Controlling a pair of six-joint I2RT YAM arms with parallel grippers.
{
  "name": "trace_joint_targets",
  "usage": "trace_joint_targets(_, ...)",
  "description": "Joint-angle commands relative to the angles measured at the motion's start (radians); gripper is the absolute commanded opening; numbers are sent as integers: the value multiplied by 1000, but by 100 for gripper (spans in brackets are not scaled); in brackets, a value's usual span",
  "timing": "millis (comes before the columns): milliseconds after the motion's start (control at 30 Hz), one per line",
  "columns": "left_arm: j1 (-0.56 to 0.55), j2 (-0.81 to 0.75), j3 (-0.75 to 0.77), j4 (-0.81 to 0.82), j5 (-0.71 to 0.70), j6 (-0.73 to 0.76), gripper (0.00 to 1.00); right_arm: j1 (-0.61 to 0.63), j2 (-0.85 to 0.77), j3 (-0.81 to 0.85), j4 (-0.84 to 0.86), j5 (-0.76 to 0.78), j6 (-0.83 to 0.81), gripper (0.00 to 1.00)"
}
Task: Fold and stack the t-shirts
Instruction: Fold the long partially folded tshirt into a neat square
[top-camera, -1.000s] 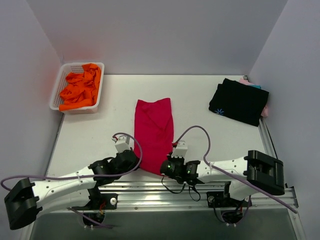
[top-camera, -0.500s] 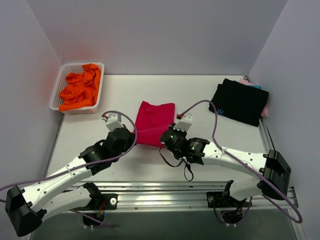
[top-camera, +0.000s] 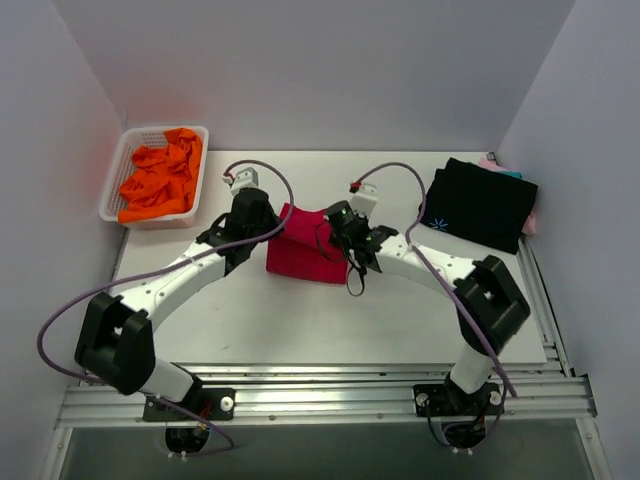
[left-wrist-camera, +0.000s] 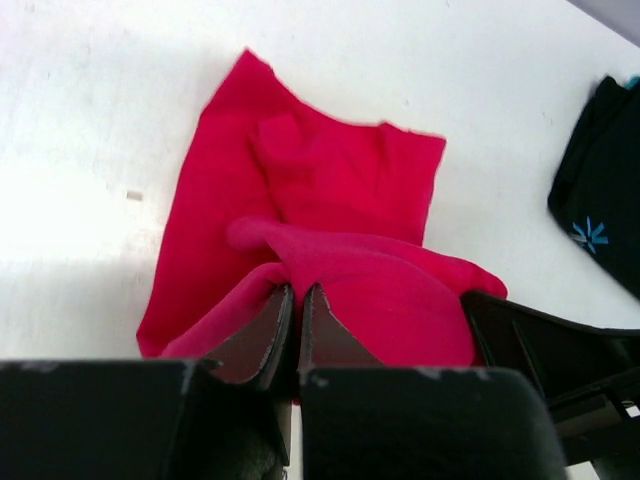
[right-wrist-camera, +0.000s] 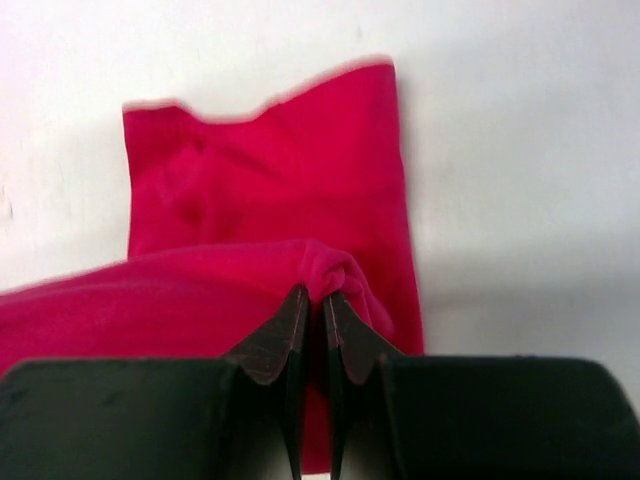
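Observation:
The crimson-red t-shirt (top-camera: 303, 252) lies on the table's middle, its near half carried over its far half. My left gripper (top-camera: 268, 222) is shut on the red t-shirt's left near corner (left-wrist-camera: 262, 262). My right gripper (top-camera: 338, 226) is shut on its right near corner (right-wrist-camera: 330, 268). Both hold the doubled cloth over the far part. A black t-shirt (top-camera: 477, 202) with a small blue mark (top-camera: 438, 222) lies folded at the back right, on pink (top-camera: 529, 222) and teal (top-camera: 511, 172) cloth that peeks out. The black one also shows in the left wrist view (left-wrist-camera: 602, 210).
A white basket (top-camera: 116, 183) holding crumpled orange cloth (top-camera: 161, 176) stands at the back left. Purple cables loop above both arms. The table's right edge (top-camera: 534, 280) runs beside the black stack.
Both grippers have carried the red t-shirt's near edge from the table's front up and away over its far half. The long strip is now a short doubled shape.

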Motion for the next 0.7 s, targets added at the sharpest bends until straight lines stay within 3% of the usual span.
trace_joint_targets(0, 110, 172, 154, 102, 57, 72, 3, -153, 195, 186, -28, -62, -110, 0)
trace_joint_targets(33, 164, 242, 275, 102, 94, 77, 11, -185, 253, 258, -35, -75, -118, 0)
trace_joint_targets(67, 192, 395, 352, 96, 134, 91, 29, -222, 312, 438, -96, -108, -125, 9)
trace_joint_targets(100, 216, 480, 445, 77, 229, 96, 55, -294, 445, 551, -147, -116, -119, 25)
trace_joint_targets(133, 261, 575, 682, 42, 286, 99, 94, -326, 518, 678, -287, -124, -112, 48)
trace_joint_targets(167, 270, 748, 822, -107, 332, 126, 94, -348, 633, 917, -348, -141, -113, 95)
trace_joint_targets(200, 275, 818, 963, -201, 329, 138, 94, -363, 676, 1029, -412, -126, -115, 100)
trace_joint_targets(267, 290, 912, 1169, -275, 354, 175, 94, -371, 724, 1185, -549, -58, -121, 100)
trace_joint_targets(367, 315, 847, 1119, -256, 377, 165, 94, -357, 605, 1123, -482, -44, -144, 100)
trace_joint_targets(500, 330, 673, 860, -129, 363, 158, 94, -342, 389, 670, -286, -85, -144, 100)
trace_joint_targets(567, 330, 581, 761, -63, 351, 158, 94, -336, 269, 519, -166, -125, -133, 100)
trace_joint_targets(667, 329, 501, 596, 2, 326, 160, 94, -333, 149, 253, 16, -259, -121, 100)
